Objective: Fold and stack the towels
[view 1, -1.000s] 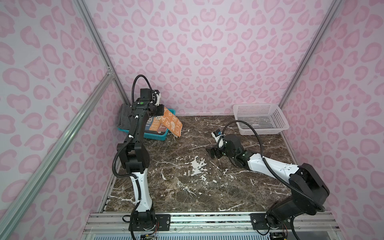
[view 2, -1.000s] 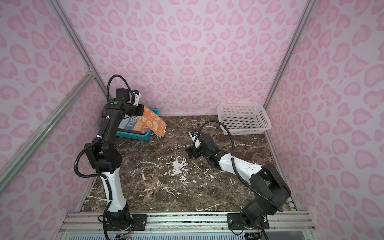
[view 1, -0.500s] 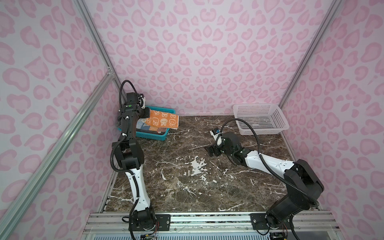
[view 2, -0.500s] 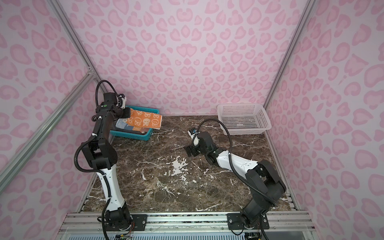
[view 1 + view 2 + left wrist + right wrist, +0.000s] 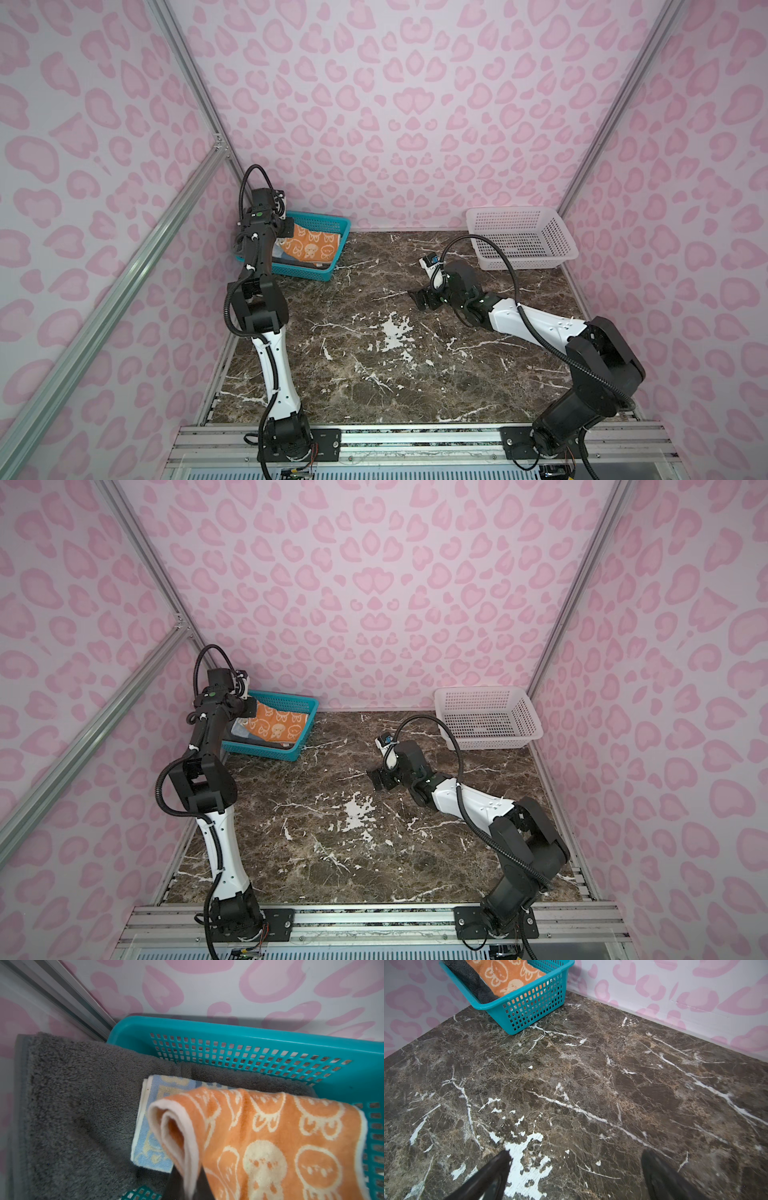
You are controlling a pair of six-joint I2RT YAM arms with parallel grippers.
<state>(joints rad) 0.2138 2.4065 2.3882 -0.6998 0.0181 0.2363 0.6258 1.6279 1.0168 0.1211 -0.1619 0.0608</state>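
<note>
Setting the small orange towel with white cartoon faces (image 5: 270,1136) onto the stack inside the teal perforated plastic basket (image 5: 228,1028), by the look of it the closing step of stacking. Pinching a rolled, white-edged corner of that towel in the left gripper (image 5: 190,1186), clamped together on the cloth close over the pile. Draping the rest of the orange cloth across a folded multicolour block-lettered towel (image 5: 151,1147), itself resting on a large dark grey terry towel (image 5: 72,1105) filling the basket floor and spilling past one edge. Sited, basket and pile together, at the back left corner of the brown marble-patterned tabletop (image 5: 374,374) in both top views, against the pink-spotted wall (image 5: 415,104). Holding the right gripper (image 5: 576,1159) spread wide apart and empty, low over bare marble near the middle of the table, well apart from the basket. Leaving the white perforated plastic basket (image 5: 511,210) at the back right with nothing visible inside.

Judging all three towels folded and piled, with only the release left. Next: parting the left jaws to drop the corner, then lifting straight up and away so as not to drag the cloth along. Watching for the rolled corner springing open or catching on a finger; smoothing it flat if so. No call for the right arm beyond keeping clear.
</note>
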